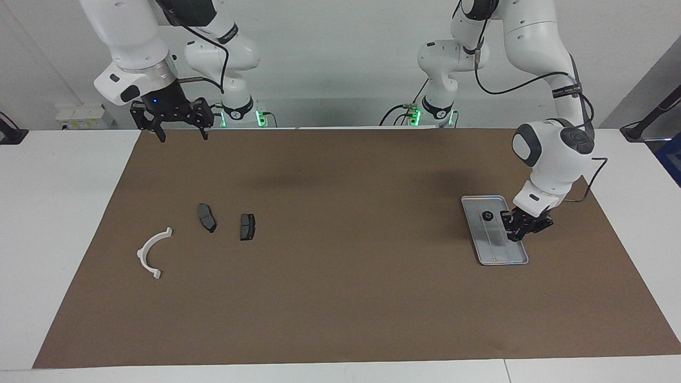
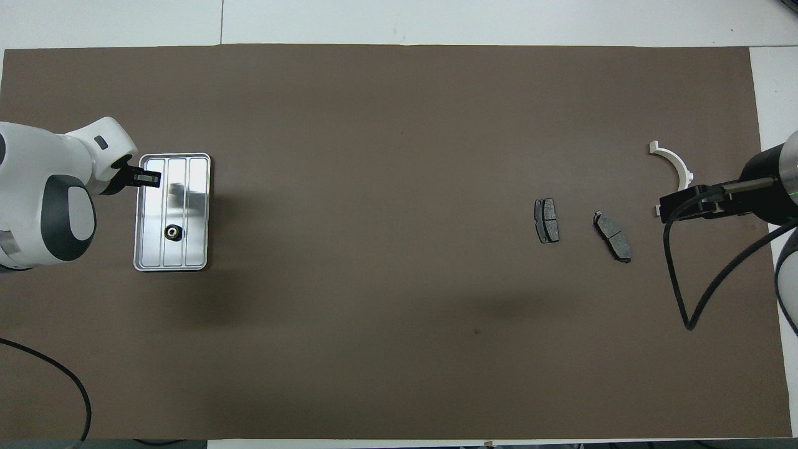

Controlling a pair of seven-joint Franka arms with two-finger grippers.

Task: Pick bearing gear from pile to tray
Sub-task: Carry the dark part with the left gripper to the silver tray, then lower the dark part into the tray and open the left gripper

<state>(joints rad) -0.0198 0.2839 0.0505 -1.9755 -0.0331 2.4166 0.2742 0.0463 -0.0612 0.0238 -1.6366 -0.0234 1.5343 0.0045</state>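
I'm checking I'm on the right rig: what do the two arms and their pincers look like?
Both arms are glossy white with rounded joints and dark grey round caps. The left pincer is small and black under a white wrist block. The right pincer is black behind a silver ring, with a blue light. Black cables loop along both arms; green lights glow at the bases.

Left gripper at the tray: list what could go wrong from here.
1. The left gripper, shut and low at the tray's rim, might knock the tray as it moves.
2. That could send the small black bearing gear, loose on the tray floor, rolling.
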